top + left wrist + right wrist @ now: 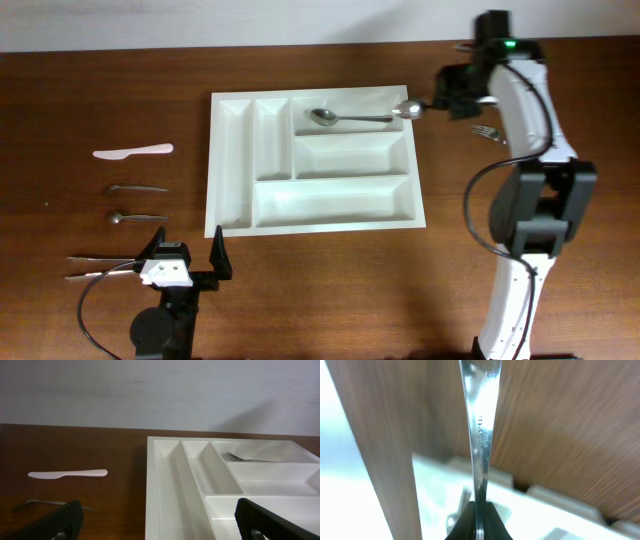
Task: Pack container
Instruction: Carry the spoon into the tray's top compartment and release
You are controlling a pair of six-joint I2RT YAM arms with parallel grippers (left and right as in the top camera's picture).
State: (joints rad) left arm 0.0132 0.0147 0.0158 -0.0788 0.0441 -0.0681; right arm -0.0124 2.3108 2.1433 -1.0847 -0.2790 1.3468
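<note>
The container point(232, 160) is a white compartment tray lying mid-table, with one metal spoon point(340, 118) in its top long compartment. My right gripper point(437, 101) hovers at the tray's top right corner, shut on a metal utensil point(408, 110) whose rounded end reaches over the tray's rim. In the right wrist view the utensil's engraved handle point(481, 425) runs straight up from the closed fingertips point(492, 525). My left gripper point(188, 240) stands open and empty at the tray's front left corner. In the left wrist view its black fingers point(60, 521) frame the container point(165, 485).
Left of the tray lie a pale plastic knife point(133, 152), two small metal utensils point(138, 187) point(135, 216) and some thin metal pieces point(100, 265) beside the left arm. A fork point(487, 132) lies on the table by the right arm.
</note>
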